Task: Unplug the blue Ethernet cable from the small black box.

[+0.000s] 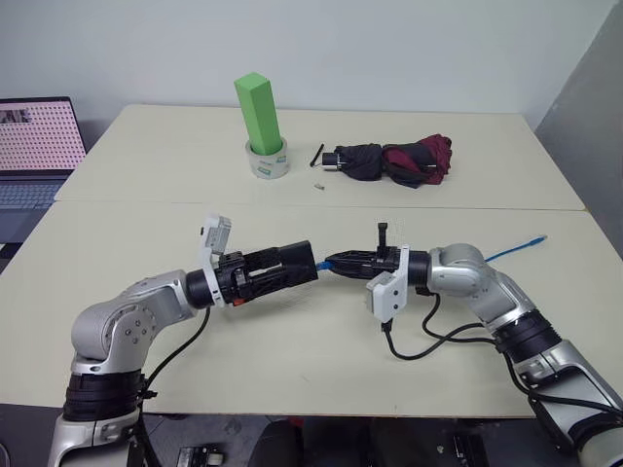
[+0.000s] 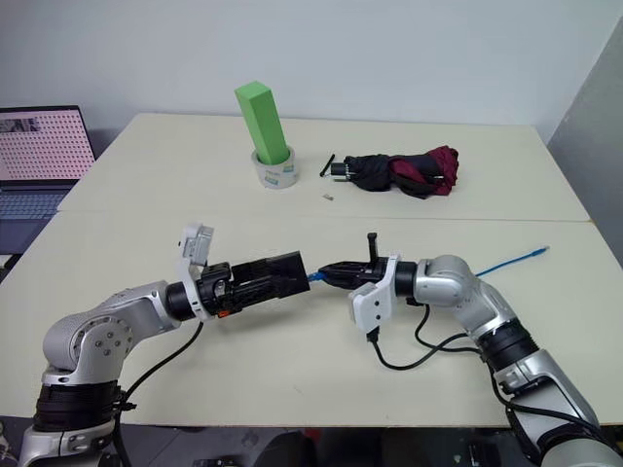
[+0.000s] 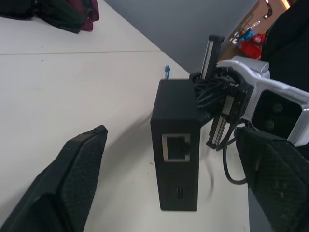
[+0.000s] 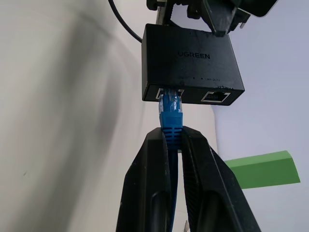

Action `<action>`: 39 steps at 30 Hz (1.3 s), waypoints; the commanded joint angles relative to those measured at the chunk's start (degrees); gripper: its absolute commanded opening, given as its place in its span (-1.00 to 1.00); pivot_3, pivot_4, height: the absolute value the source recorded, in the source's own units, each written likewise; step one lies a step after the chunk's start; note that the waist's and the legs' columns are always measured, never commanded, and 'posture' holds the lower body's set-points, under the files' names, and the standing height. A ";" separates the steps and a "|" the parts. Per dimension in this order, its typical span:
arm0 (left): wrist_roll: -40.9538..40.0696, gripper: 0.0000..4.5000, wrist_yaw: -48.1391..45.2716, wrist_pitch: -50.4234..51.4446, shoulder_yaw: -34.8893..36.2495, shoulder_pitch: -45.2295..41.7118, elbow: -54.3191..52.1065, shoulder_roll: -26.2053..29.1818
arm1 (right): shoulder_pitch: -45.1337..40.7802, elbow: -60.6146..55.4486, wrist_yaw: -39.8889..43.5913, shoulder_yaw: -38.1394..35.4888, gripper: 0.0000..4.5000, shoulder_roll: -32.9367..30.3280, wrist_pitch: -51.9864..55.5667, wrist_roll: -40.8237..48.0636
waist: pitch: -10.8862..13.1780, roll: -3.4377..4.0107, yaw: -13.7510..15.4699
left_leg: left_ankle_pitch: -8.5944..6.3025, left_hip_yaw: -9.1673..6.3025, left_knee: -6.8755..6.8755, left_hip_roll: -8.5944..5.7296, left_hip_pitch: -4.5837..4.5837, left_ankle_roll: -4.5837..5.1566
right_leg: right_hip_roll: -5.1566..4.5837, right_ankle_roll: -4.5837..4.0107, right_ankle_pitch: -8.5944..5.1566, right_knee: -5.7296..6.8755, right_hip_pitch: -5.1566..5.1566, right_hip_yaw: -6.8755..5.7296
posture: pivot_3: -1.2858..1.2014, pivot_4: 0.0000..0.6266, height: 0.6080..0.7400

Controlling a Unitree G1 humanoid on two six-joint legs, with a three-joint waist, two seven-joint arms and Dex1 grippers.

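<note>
Matte plastic small black box [image 4: 190, 63], glossy blue Ethernet cable [image 4: 170, 112], smooth matte table [image 1: 292, 209].

Head pair: high, looking forward and down over the pale beige counter [image 1: 292, 341], wide, with nearly the same scene in both. Left wrist: close, looking along its jaws at the small matte-black plastic box [image 3: 176, 145]. Right wrist: closer still, facing the same box [image 4: 190, 63] from the opposite side, bright-blue Ethernet cable [image 4: 170, 113] in the foreground.
</note>
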 commanded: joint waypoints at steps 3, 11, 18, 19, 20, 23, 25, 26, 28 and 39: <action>-1.86 0.28 -0.90 -0.15 0.86 -0.20 -0.52 0.11 | -0.60 -2.48 -0.84 -1.41 -0.97 -0.13 0.01 0.44 | 0.00 0.00 0.00 | 0.00 -0.01 0.00 0.00 0.00 0.00 | 0.00 0.00 0.00 0.00 0.00 -0.01 | 0.03 -0.52 1.00; -2.04 -0.57 -1.36 -0.26 0.34 -0.05 -0.14 0.25 | -1.34 -2.17 -3.20 -1.41 -0.97 0.92 -2.27 -0.61 | 0.00 0.00 0.00 | 0.00 0.00 0.00 0.00 0.00 0.00 | 0.00 0.00 0.00 0.00 0.00 0.00 | 0.03 -0.52 1.00; -1.49 -0.65 -2.36 -0.49 0.38 -0.45 1.01 0.80 | -1.34 -2.43 -1.76 0.37 -0.97 -0.02 -4.14 -1.41 | 0.00 0.00 -0.01 | 0.00 0.00 0.00 0.00 0.00 0.00 | 0.00 0.00 0.00 0.00 0.00 0.00 | 0.03 -0.52 1.00; -1.29 -0.65 -2.70 -0.62 0.25 -0.52 1.18 0.94 | -1.33 -2.46 -1.26 0.36 -0.97 -0.25 -3.99 -0.83 | 0.00 0.00 -0.01 | 0.00 0.00 0.00 0.00 0.00 0.00 | 0.00 0.00 0.00 0.00 0.00 0.00 | 0.03 -0.52 1.00; -1.17 -0.65 -3.01 -0.68 0.15 -0.60 1.32 1.04 | -1.34 -2.52 -0.58 0.39 -0.66 -0.56 -3.75 -0.18 | 0.00 0.00 -0.01 | 0.00 0.00 0.00 0.00 0.00 0.00 | 0.00 0.00 0.00 0.00 0.00 0.00 | 0.03 -0.52 1.00; -0.86 -0.65 -3.92 -0.88 -0.31 -1.15 1.74 1.17 | -1.02 -3.84 2.59 0.26 -0.36 -2.30 -2.19 2.10 | 0.00 0.00 -0.01 | 0.00 0.00 0.00 0.00 0.00 0.00 | 0.00 0.00 0.00 0.00 0.00 0.00 | 0.03 -0.52 1.00; -0.50 -0.65 -4.55 -1.23 -0.78 -1.54 2.00 1.33 | -0.57 -5.78 4.87 0.07 -0.15 -3.69 -1.17 4.13 | 0.00 0.00 0.01 | 0.00 0.00 0.00 -0.01 0.00 0.00 | -0.01 0.00 0.00 -0.01 0.00 0.00 | 0.03 -0.52 1.00; 0.05 -0.65 -5.07 -1.72 -1.32 -1.81 2.22 1.56 | 0.13 -8.25 7.39 -0.08 -0.04 -4.99 1.53 6.61 | 0.00 0.00 0.02 | 0.00 0.00 0.00 -0.01 0.00 0.00 | -0.01 0.00 0.00 -0.02 0.02 0.00 | 0.03 -0.52 1.00; 1.14 -0.65 -6.40 -2.56 -2.41 -2.37 2.49 2.12 | 1.40 -13.11 11.06 -0.62 0.10 -7.81 5.04 10.64 | 0.00 0.00 0.10 | 0.00 -0.01 0.01 -0.01 0.00 0.00 | -0.01 0.00 0.00 -0.03 0.02 0.00 | 0.03 -0.52 1.00; 4.67 -0.65 -17.77 -6.27 -8.39 -9.69 2.87 6.10 | 8.03 -37.30 9.16 -9.56 0.10 -8.36 72.75 57.28 | 0.01 -0.01 0.20 | 0.00 -0.09 0.00 0.00 -0.02 0.01 | 0.00 0.00 0.00 -0.05 0.05 -0.05 | 0.03 -0.52 1.00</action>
